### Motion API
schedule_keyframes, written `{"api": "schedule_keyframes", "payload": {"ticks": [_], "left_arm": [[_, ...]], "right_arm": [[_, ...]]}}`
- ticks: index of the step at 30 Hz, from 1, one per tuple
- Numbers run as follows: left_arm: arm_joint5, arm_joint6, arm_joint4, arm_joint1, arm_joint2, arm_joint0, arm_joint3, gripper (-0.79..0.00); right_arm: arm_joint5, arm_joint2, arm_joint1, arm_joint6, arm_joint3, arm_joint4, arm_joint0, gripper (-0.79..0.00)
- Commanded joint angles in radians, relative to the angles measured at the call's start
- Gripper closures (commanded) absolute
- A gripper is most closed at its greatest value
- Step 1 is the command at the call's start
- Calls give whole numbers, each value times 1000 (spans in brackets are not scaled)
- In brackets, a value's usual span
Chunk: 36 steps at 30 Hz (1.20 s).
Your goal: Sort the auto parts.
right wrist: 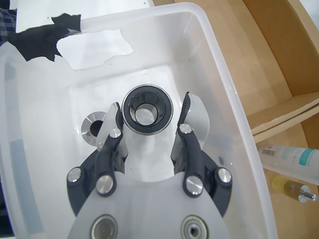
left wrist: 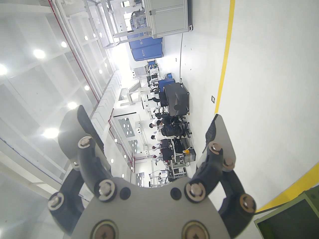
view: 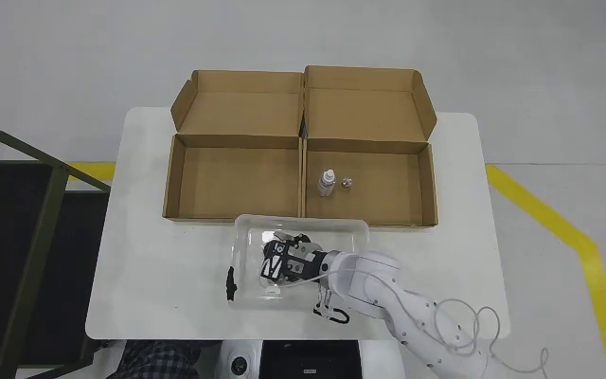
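The left gripper [left wrist: 149,115] was raised off the table and aimed out across the room, its 2 jaws apart with nothing between them. On the white table [view: 142,237], 2 open cardboard boxes sat side by side at the far side. The left box [view: 180,180] touched the right box [view: 428,180] along their shared wall.

In front of them stood a clear plastic tub [right wrist: 219,58], with a torn scrap of black tape [right wrist: 37,42] stuck over its left rim. In the tub lay a small metal ring [right wrist: 92,128]. Just beside it stood an upright black and steel sleeve [right wrist: 147,125]. The right gripper [right wrist: 151,100] was down inside the tub, jaws closed on either side of the sleeve, holding it.

In the right box stood a small bottle [view: 327,181] and, just beside it, a little yellow part [right wrist: 291,187] with a threaded stud.
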Motion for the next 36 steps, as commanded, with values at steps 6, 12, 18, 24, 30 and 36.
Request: {"api": "schedule_keyframes", "payload": {"ticks": [6,12,18,24,30,36], "left_arm": [[0,0,0,0,0,0,0,-785],[0,0,0,0,0,0,0,-785],[0,0,0,0,0,0,0,-785],[0,0,0,0,0,0,0,-785],[0,0,0,0,0,0,0,-785],[0,0,0,0,0,0,0,-785]], "right_arm": [[-18,-12,-10,1,30,13,26,-388],[-21,-22,-19,2,52,18,48,-357],[-30,-27,-24,0,56,14,51,-114],[-40,-11,-19,-14,23,11,28,0],[-53,34,-8,-42,-40,24,-7,0],[-83,90,4,-80,-93,79,-38,0]]}}
